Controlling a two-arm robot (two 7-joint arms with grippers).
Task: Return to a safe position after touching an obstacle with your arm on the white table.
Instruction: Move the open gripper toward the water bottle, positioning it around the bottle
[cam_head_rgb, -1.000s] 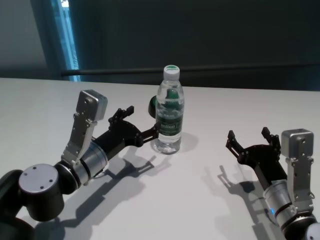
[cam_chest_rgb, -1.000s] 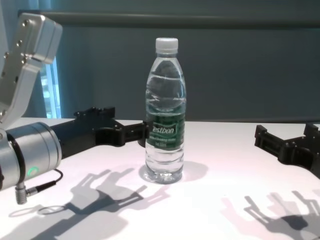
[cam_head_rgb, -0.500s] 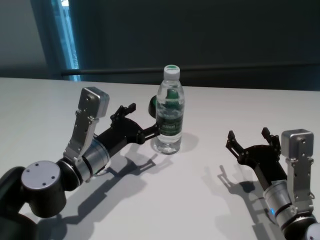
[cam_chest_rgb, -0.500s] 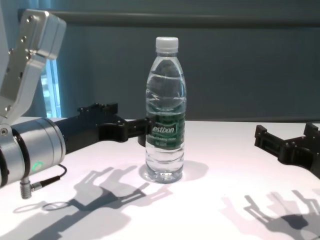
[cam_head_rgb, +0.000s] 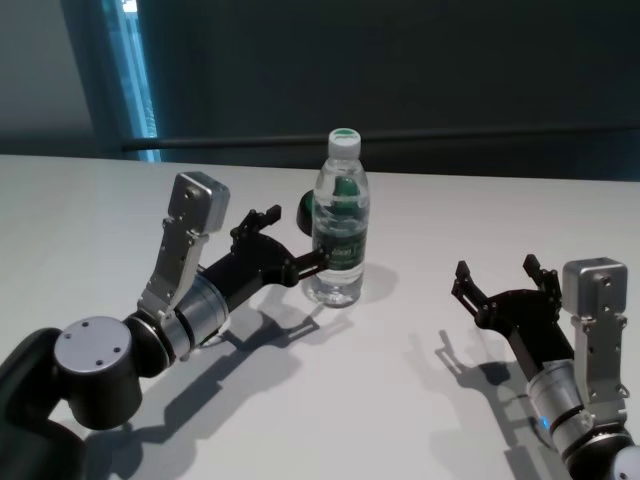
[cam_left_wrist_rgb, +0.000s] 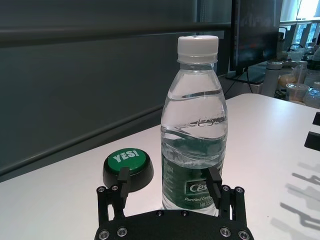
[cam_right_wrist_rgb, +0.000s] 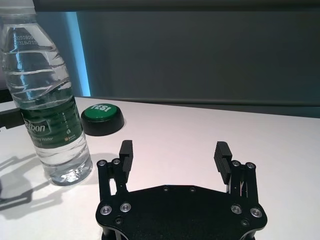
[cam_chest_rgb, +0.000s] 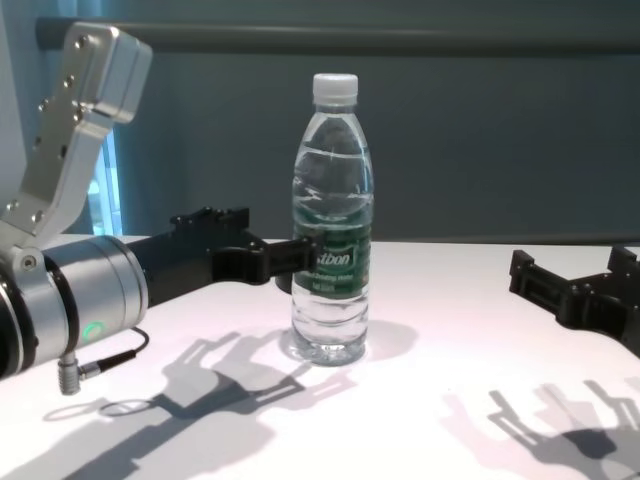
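Against bottle (cam_head_rgb: 340, 220), left gripper (cam_head_rgb: 285, 245)

bottle (cam_head_rgb: 338, 222): clear, white cap, dark green label | table (cam_head_rgb: 400, 420): white | button (cam_left_wrist_rgb: 128, 168): black-green

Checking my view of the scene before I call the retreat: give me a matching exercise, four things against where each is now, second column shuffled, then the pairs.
Things:
1. water bottle
2. green YES button
3. left gripper
4. right gripper

Places:
A. open, apart from the bottle, on the robot's right side of the white table
B. upright near the table's middle
C. open, one of its fingers against the bottle's green label
D. low on the table, behind the bottle

Pairs: 1-B, 2-D, 3-C, 4-A
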